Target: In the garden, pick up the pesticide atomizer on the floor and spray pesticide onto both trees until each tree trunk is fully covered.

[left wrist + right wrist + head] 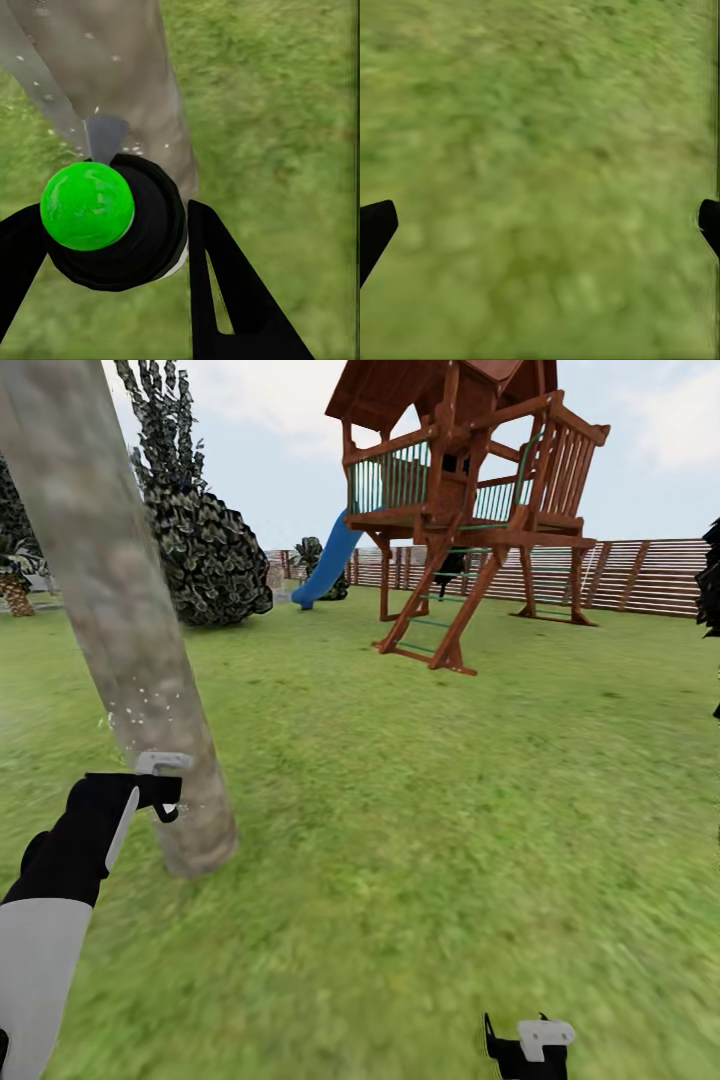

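The left gripper (112, 247) is clamping the pesticide atomizer (112, 225) — black body, green cap, no readable label — and holding it just beside the tree trunk (120, 610), whose bark is showing pale specks. The right gripper (540, 225) is hanging spread wide and empty above the lawn (450, 810).

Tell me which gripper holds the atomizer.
The left gripper holds it: its black fingers close around the atomizer, the one with the green cap, beside the tree trunk. The right gripper is open over grass.
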You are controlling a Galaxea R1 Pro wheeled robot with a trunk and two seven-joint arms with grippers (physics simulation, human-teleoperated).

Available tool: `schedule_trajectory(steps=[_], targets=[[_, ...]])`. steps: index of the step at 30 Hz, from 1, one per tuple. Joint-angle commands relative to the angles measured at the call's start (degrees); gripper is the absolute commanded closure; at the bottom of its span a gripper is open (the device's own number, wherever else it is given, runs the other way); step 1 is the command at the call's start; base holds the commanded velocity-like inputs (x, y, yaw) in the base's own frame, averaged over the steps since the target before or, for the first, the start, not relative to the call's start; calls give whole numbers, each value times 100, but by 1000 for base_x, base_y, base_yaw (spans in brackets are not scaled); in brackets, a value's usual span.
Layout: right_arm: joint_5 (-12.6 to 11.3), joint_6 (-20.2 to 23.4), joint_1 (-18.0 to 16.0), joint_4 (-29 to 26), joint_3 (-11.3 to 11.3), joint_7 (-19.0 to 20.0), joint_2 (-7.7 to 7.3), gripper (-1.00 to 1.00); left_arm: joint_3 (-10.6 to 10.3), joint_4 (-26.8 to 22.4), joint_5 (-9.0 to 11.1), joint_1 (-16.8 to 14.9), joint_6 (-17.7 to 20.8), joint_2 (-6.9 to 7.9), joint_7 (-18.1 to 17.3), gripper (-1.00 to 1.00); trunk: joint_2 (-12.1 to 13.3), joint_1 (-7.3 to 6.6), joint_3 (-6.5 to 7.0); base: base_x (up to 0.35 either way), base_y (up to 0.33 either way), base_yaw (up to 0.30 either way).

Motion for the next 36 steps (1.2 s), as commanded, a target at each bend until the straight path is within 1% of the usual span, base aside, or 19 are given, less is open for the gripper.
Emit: schedule_trajectory(steps=[1, 7, 15, 17, 18, 20, 21, 23, 24, 25, 27, 28, 30, 31, 32, 34, 35, 36], targets=[[0, 0, 0, 0, 0, 0, 2, -100, 1, 0, -4, 0, 0, 1, 3, 100, 0, 0, 0, 72, -276, 0], [0, 0, 0, 0, 0, 0, 3, -100, 1, 0, -4, 0, -6, 1, 8, 100, 0, 0, 0, 149, -253, 30], [0, 0, 0, 0, 0, 0, 3, -100, 6, 77, -10, 5, -9, 29, 23, 100, 0, 0, 0, 236, -192, 261], [0, 0, 0, 0, 0, 0, 3, -100, 31, 190, -12, 28, -11, 103, 33, 100, 0, 0, 0, 240, -187, 215], [0, 0, 0, 0, 0, 0, 3, -100, 118, 312, -11, 44, -15, 178, 34, 100, 0, 0, 0, 240, -186, 65], [0, 0, 0, 0, 0, 0, 3, -100, 257, 457, -15, 84, -17, 255, 34, 100, 0, 0, 0, 240, -186, 23], [0, 0, 0, 0, -2, 0, -1, -100, 267, 485, -18, 96, -18, 259, 35, 100, 0, 0, 0, 240, -186, 6], [-7, 0, 0, 0, -8, -1, -9, -100, 238, 494, 0, 104, -18, 200, 27, 100, 0, 0, 0, 240, -186, 1], [-8, 0, 0, 0, -9, 0, -13, -100, 167, 493, -5, 105, -18, 105, 28, 100, 0, 0, 0, 240, -179, 0], [-9, 0, 0, 0, -9, 0, -13, -100, 139, 492, -13, 105, -18, 69, 31, 100, 0, 0, 0, 176, -112, 0], [-9, 0, 0, 0, -9, 0, -14, -100, 151, 497, -16, 105, -16, 100, 27, 100, 0, 0, 0, 59, -38, 0], [-6, 0, 0, 0, -9, 0, -14, -100, 159, 502, -18, 107, -13, 165, 27, 100, 0, 0, 0, 24, -15, 0], [-9, 0, 0, 0, -9, 0, -14, -100, 170, 512, -28, 134, -2, 443, 26, 100, 0, 0, 0, 7, -4, 0], [-9, 0, 0, 0, -9, 0, -14, -100, 181, 510, -25, 230, -9, 534, 26, 100, 0, 0, 0, 1, -1, 0], [-9, 0, 0, 0, -9, 0, -13, -100, 183, 506, -27, 264, -13, 541, 26, 100, 0, 0, 0, 0, 0, 0], [-9, 0, 0, 0, -7, 0, -7, -100, 170, 491, -21, 289, -15, 508, 30, 100, 0, 0, 0, 0, 0, 15], [-9, 0, 0, 0, -7, 0, -7, -100, 168, 480, -14, 294, -12, 469, 32, 100, 0, 0, 0, 0, 0, 104], [-9, 0, 0, 0, -3, 0, -6, -100, 168, 443, -13, 292, -10, 352, 34, 100, 0, 0, 0, 0, 0, 219]])
